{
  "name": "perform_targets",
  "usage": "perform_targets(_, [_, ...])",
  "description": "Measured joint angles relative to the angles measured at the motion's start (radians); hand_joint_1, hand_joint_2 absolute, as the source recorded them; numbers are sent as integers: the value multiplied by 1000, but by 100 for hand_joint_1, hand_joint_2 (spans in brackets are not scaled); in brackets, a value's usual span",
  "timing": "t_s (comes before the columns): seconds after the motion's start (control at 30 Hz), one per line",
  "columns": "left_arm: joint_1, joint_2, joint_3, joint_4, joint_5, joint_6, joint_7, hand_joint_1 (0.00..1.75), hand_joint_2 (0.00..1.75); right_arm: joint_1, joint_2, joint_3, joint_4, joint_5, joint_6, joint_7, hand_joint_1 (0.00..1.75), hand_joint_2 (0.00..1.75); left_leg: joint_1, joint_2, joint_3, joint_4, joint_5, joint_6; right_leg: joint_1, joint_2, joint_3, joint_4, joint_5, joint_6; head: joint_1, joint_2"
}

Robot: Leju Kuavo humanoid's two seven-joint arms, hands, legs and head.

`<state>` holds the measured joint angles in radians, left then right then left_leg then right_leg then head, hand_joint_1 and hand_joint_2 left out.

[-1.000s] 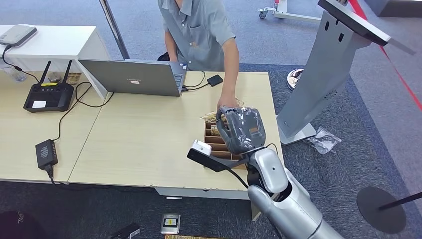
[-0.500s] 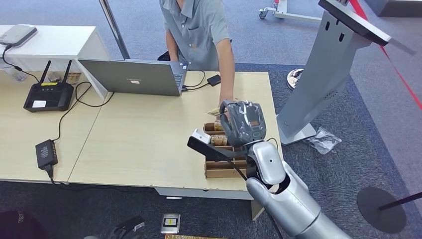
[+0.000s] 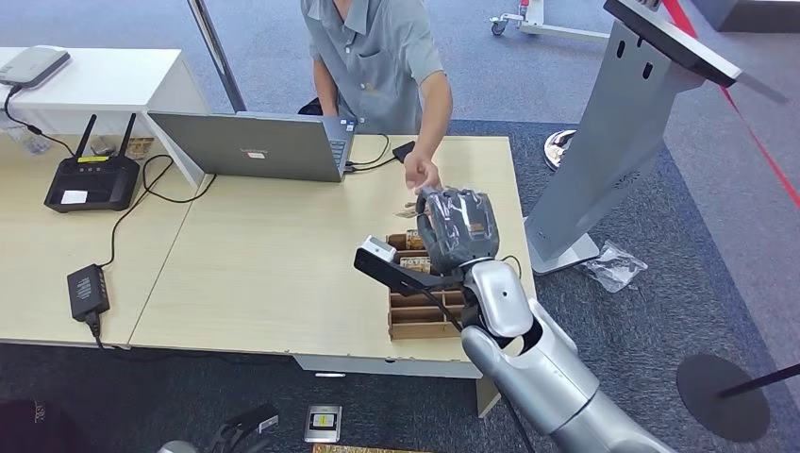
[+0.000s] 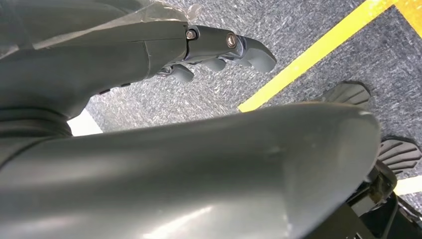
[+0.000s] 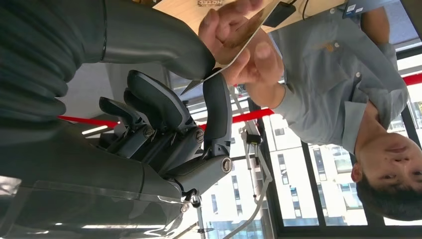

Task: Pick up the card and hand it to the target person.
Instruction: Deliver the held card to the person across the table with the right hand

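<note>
Two benches (image 3: 274, 255) of pale wood stand side by side before us, and behind the nearer one a person (image 3: 377, 57) in a grey shirt leans forward. On the far side of that bench sits an open grey laptop (image 3: 250, 146); a black router (image 3: 92, 179) with two aerials rests on the neighbouring bench, and a black power brick (image 3: 87, 291) lies near its front edge. A wooden divided box (image 3: 415, 307) sits near the bench's right end.

Our right hand (image 3: 459, 231) is raised above that box. In the right wrist view we see the card (image 5: 234, 37) pinched between our thick thumb and one of the dark fingers (image 5: 217, 107), the other fingers loosely curled beside it. The person's hand (image 3: 422, 175) reaches across the bench and, in the right wrist view, has hold of the card's far end, so both hands are on it at once.

Our left hand (image 4: 224, 47) hangs over grey carpet, its fingers open with nothing in them.
</note>
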<state>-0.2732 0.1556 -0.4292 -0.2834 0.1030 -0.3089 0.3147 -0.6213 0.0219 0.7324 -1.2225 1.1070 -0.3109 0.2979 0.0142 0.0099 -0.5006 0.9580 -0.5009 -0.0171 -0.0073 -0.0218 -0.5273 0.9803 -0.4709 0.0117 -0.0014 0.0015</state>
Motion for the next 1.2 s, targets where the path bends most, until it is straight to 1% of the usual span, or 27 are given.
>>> perform_targets(0.23, [0,-1,0,0,0,2,0,0,0,-3,2,0,15,-1,8,2,175,175,0,0,0,0,0,0,0,0,0,0,0,0,0,0])
perform_targets(0.27, [0,-1,0,0,-1,2,0,0,0,-3,2,0,16,-1,11,3,170,175,0,0,0,0,0,0,0,0,0,0,0,0,0,0])
perform_targets(0.3, [0,-1,0,0,-1,3,0,0,0,-3,2,0,16,-1,14,4,161,175,0,0,0,0,0,0,0,0,0,0,0,0,0,0])
perform_targets(0.33, [0,-1,0,0,-1,3,0,0,0,-3,2,0,16,-2,17,5,131,175,0,0,0,0,0,0,0,0,0,0,0,0,0,0])
perform_targets(0.37, [1,-2,0,0,-1,3,0,0,0,-3,2,0,16,-3,22,7,87,175,0,0,0,0,0,0,0,0,0,0,0,0,0,0])
perform_targets(0.4, [1,-2,0,0,-1,4,1,0,0,-2,2,0,16,-6,26,10,48,175,0,0,0,0,0,0,0,0,0,0,0,0,0,0])
perform_targets(0.43, [1,-2,0,0,-1,4,1,0,0,-2,2,0,16,-10,30,13,14,175,0,0,0,0,0,0,0,0,0,0,0,0,0,0])
perform_targets(0.47, [1,-2,0,0,-1,5,2,0,0,-2,2,0,17,-16,34,16,0,175,0,0,0,0,0,0,0,0,0,0,0,0,0,0])
perform_targets(0.7, [6,-2,0,0,5,8,2,0,0,24,1,-2,9,-86,46,14,0,175,0,0,0,0,0,0,0,0,0,0,0,0,0,0])
perform_targets(0.77, [10,-1,0,0,10,8,1,0,0,44,1,-8,-4,-166,57,-10,0,175,0,0,0,0,0,0,0,0,0,0,0,0,0,0])
perform_targets(0.87, [19,2,0,0,20,9,-4,0,0,86,0,-18,-34,-347,79,-82,0,175,0,0,0,0,0,0,0,0,-1,0,0,0,0,0])
perform_targets(0.93, [27,6,0,0,27,10,-11,0,0,109,-2,-25,-53,-432,87,-124,0,175,0,0,0,0,0,0,0,0,-1,0,0,0,0,0])
perform_targets(1.0, [36,9,1,0,35,12,-18,0,0,126,-4,-31,-71,-486,90,-152,0,175,0,0,0,0,0,0,0,0,-1,0,0,0,0,0])
perform_targets(1.2, [72,22,7,0,64,26,-48,0,0,159,-13,-35,-122,-620,97,-202,0,175,0,0,0,0,0,0,0,0,-1,0,0,0,0,0])
